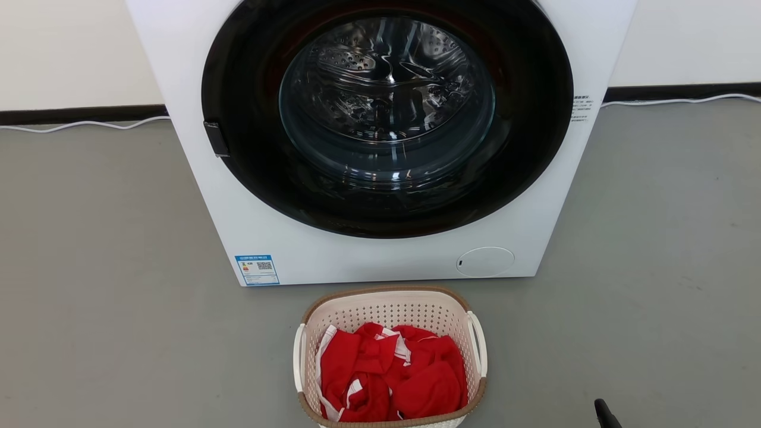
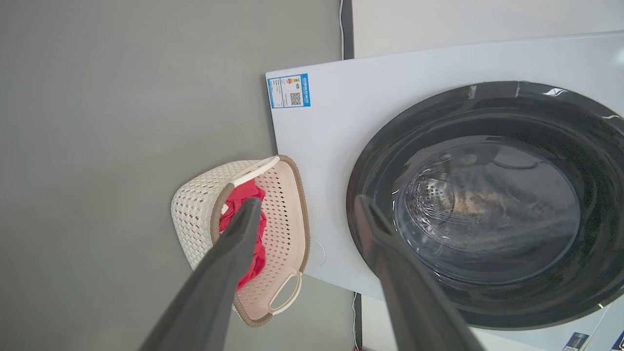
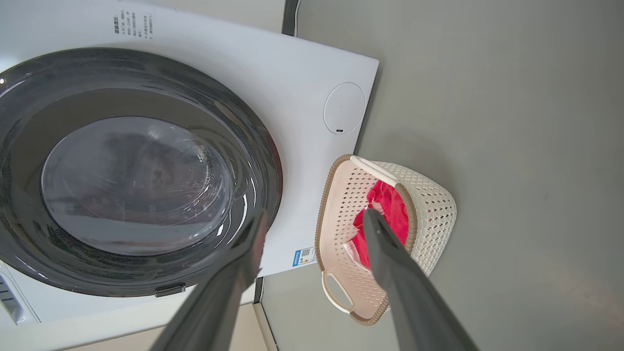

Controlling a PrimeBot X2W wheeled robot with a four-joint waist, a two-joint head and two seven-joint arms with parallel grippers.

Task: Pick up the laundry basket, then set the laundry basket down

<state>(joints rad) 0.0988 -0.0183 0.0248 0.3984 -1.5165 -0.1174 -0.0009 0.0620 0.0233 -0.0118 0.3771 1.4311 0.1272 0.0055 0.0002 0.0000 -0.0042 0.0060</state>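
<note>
The laundry basket (image 1: 386,310) stands on the grey floor just in front of the washing machine. It is cream with perforated walls, a brown rim and white side handles, and holds crumpled red and white clothing (image 1: 392,374). In the left wrist view my left gripper (image 2: 307,202) is open and empty in the air, well back from the basket (image 2: 197,209). My right gripper (image 3: 316,217) is likewise open and empty, apart from the basket (image 3: 436,204). In the head view one dark fingertip (image 1: 606,413) of the right gripper shows right of the basket.
A large white washing machine (image 1: 357,261) with a shut round dark glass door (image 1: 386,101) stands right behind the basket. A white cable (image 1: 83,125) runs along the foot of the wall. Bare grey floor (image 1: 107,285) lies left and right of the basket.
</note>
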